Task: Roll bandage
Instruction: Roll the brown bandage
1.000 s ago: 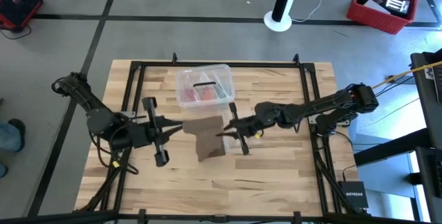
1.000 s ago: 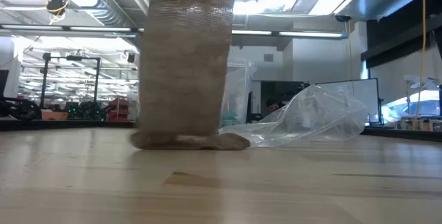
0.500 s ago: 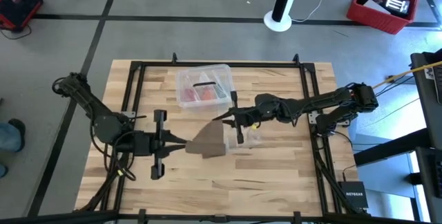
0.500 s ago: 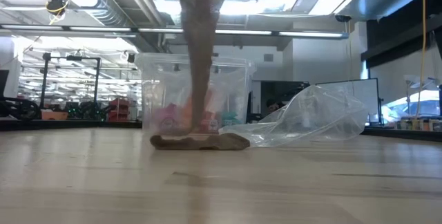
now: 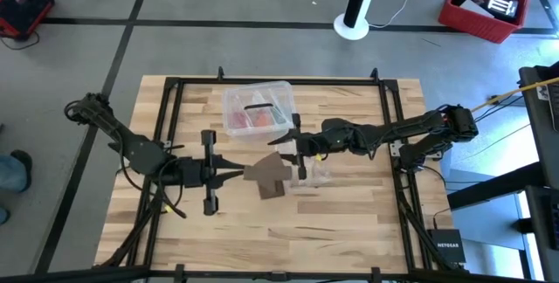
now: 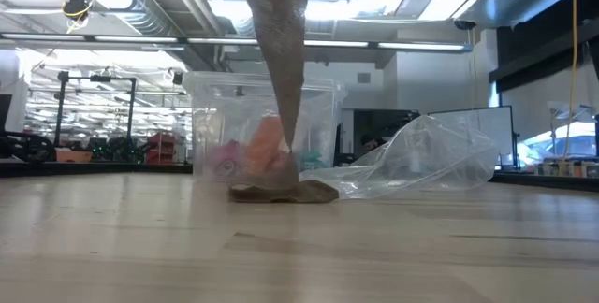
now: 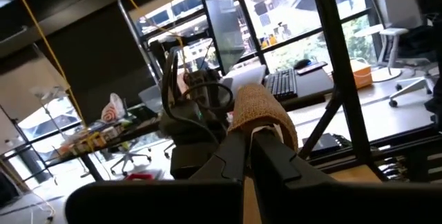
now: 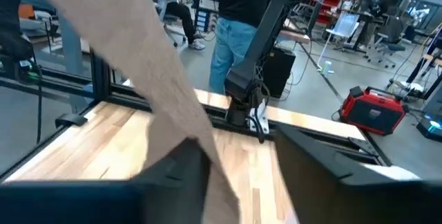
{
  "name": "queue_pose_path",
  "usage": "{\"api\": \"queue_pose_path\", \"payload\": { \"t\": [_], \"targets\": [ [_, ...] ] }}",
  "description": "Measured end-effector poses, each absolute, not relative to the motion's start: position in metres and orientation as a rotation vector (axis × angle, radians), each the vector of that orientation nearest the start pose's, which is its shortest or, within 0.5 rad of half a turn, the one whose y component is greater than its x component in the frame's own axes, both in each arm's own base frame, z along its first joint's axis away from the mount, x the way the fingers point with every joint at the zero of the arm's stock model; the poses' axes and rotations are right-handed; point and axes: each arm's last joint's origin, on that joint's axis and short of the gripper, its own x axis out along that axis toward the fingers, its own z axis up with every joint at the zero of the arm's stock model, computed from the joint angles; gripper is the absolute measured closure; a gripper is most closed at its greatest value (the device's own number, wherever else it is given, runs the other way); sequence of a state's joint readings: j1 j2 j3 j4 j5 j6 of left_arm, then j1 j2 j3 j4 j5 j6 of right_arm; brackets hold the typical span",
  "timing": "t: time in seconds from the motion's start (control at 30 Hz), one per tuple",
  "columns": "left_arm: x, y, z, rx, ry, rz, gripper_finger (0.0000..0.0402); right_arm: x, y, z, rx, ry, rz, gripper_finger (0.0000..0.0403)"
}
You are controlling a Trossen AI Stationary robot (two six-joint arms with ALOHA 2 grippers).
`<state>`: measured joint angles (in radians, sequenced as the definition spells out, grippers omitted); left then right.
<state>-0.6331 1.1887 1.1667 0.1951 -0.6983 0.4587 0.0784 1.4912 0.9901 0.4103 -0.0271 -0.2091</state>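
The brown-tan bandage (image 5: 271, 178) hangs in the middle of the table as a narrow strip (image 6: 281, 60). Its lower end (image 6: 281, 192) lies crumpled on the wood. My left gripper (image 5: 242, 174) comes from the table's left and is shut on the strip's upper end (image 7: 259, 106). My right gripper (image 5: 284, 143) reaches in from the right, a little farther back. In its wrist view it (image 8: 238, 158) stands open, and the strip (image 8: 159, 79) runs down between its two fingers. My left gripper pinches the bandage's upper end (image 7: 257, 122) between its two shut fingers, coming level from the table's left. The cloth bunches over the fingertips, and the strip hangs below with its lower end on the table. Whether my right gripper's fingers touch the strip, I cannot tell.
A clear plastic box (image 5: 258, 108) with red contents stands just beyond the bandage. A crinkled clear plastic bag (image 6: 421, 163) lies to its right, under the right arm. A black frame (image 5: 175, 82) runs round the table. A person stands beyond the table's left edge (image 8: 242, 16).
My left gripper has moved toward the table's right edge and sunk a little. My right gripper has moved toward the far edge. The hanging bandage has turned about from broad face to a narrow strip; its lower end stays on the table.
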Motion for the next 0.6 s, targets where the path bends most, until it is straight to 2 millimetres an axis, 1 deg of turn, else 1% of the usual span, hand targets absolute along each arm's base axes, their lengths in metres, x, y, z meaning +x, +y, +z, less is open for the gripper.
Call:
{"api": "queue_pose_path", "payload": {
  "t": [0.07, 0.13, 0.23, 0.37, 0.53, 0.6],
  "targets": [
    [0.217, -0.136, 0.420, 0.364, -0.124, 0.098, 0.0402, 0.335, 0.027, 0.293, -0.214, 0.110, 0.119, 0.0204],
    [0.215, -0.135, 0.422, 0.375, -0.132, 0.111, 0.0402, 0.328, 0.026, 0.297, -0.223, 0.148, 0.124, 0.0179],
    [0.212, -0.132, 0.427, 0.389, -0.150, 0.137, 0.0402, 0.315, 0.023, 0.312, -0.224, 0.193, 0.123, 0.0154],
    [0.209, -0.125, 0.431, 0.404, -0.158, 0.161, 0.0402, 0.297, 0.022, 0.320, -0.191, 0.251, 0.139, 0.0142],
    [0.210, -0.121, 0.432, 0.422, -0.156, 0.180, 0.0402, 0.273, 0.021, 0.322, -0.159, 0.390, 0.158, 0.0141],
    [0.210, -0.120, 0.432, 0.422, -0.154, 0.183, 0.0402, 0.267, 0.021, 0.321, -0.135, 0.415, 0.158, 0.0141]
  ]
}}
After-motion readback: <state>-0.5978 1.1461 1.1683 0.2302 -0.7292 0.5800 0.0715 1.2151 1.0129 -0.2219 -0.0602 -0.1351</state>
